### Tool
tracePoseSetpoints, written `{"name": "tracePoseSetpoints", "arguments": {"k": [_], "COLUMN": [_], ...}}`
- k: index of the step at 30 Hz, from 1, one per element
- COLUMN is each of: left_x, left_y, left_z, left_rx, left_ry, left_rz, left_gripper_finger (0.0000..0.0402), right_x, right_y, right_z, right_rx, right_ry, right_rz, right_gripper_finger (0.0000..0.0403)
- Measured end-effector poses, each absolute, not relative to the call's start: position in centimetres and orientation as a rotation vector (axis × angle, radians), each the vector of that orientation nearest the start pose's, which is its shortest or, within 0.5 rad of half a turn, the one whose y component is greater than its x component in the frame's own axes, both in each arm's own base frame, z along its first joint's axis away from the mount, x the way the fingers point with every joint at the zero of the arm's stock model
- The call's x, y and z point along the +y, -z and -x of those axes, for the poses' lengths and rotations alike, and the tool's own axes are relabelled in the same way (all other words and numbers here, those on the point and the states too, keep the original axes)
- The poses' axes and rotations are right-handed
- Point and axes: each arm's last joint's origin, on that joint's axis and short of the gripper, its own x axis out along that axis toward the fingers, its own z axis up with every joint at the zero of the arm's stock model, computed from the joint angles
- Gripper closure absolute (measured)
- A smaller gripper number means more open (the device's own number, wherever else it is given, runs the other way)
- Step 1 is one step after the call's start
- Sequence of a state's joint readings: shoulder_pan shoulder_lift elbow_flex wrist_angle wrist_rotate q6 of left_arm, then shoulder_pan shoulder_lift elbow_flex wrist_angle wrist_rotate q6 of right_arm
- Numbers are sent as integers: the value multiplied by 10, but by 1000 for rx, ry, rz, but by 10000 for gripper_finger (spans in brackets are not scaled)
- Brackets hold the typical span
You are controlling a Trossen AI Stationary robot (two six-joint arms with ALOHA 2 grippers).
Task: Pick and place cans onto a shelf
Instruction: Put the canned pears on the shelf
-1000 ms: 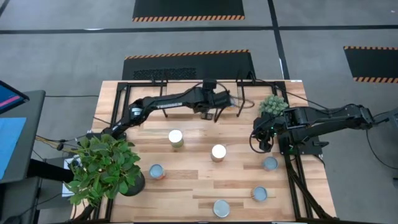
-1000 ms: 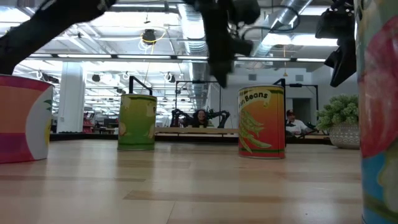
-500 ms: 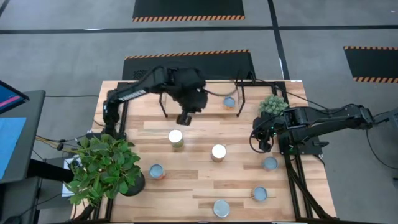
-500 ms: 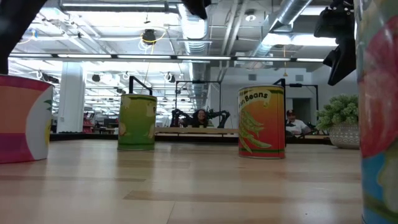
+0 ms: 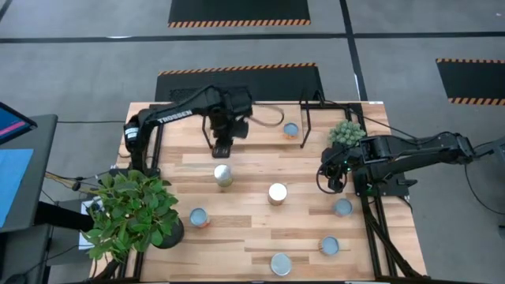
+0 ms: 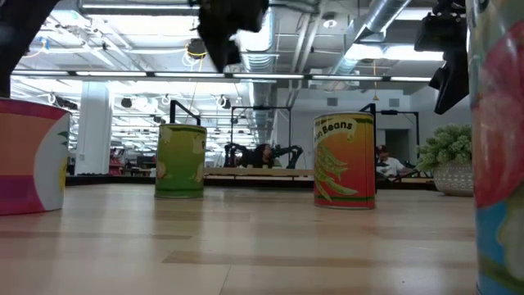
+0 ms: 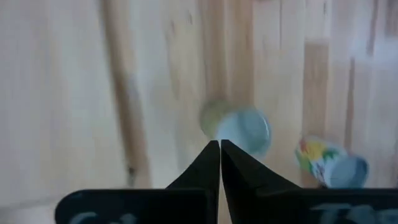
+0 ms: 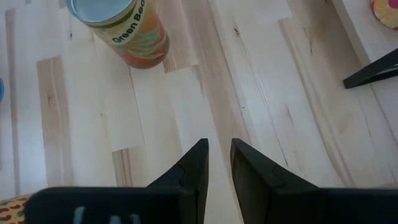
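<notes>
My left gripper (image 5: 222, 151) (image 7: 220, 147) is shut with nothing in it and points down, above the table just far of a green can (image 5: 223, 175) (image 7: 239, 127) (image 6: 181, 160). One can (image 5: 291, 130) stands on the shelf (image 5: 264, 136) near its right end. An orange green-beans can (image 5: 277, 192) (image 8: 121, 28) (image 6: 345, 161) stands mid-table. Other cans (image 5: 199, 218) (image 5: 342, 207) (image 5: 330, 245) stand nearer the front edge. My right gripper (image 5: 327, 180) (image 8: 217, 155) waits open over bare wood at the table's right.
A big leafy plant (image 5: 130, 213) fills the near left corner, and a small potted plant (image 5: 346, 132) stands at the far right beside the shelf. Another can (image 5: 281, 263) stands at the front edge. Bare planks lie between the shelf and the cans.
My left gripper has drawn back from the shelf's right end, where the can stays. It has gone up and toward the table's left and near side, and still points down. It now hangs by the green can.
</notes>
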State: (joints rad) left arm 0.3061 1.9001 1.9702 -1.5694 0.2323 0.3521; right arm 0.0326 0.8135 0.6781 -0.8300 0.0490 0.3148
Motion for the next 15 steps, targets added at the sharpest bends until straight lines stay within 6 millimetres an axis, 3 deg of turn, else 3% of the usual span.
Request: {"name": "tracePoseSetpoints", "arguments": {"k": [4, 9, 15], "left_x": [95, 90, 89], "left_y": [-294, -260, -253], "left_z": [-330, -325, -329], "left_rx": [1580, 1672, 1661], "left_ry": [227, 230, 185], "left_rz": [167, 198, 133], "left_gripper_finger": [400, 400, 400], "right_x": [3, 3, 3], "right_y": [-242, -243, -243], "right_z": [-145, -145, -145], "right_rx": [952, 948, 947], "right_ry": [167, 166, 169], "right_rz": [-252, -252, -251], "right_gripper_finger": [308, 308, 308]}}
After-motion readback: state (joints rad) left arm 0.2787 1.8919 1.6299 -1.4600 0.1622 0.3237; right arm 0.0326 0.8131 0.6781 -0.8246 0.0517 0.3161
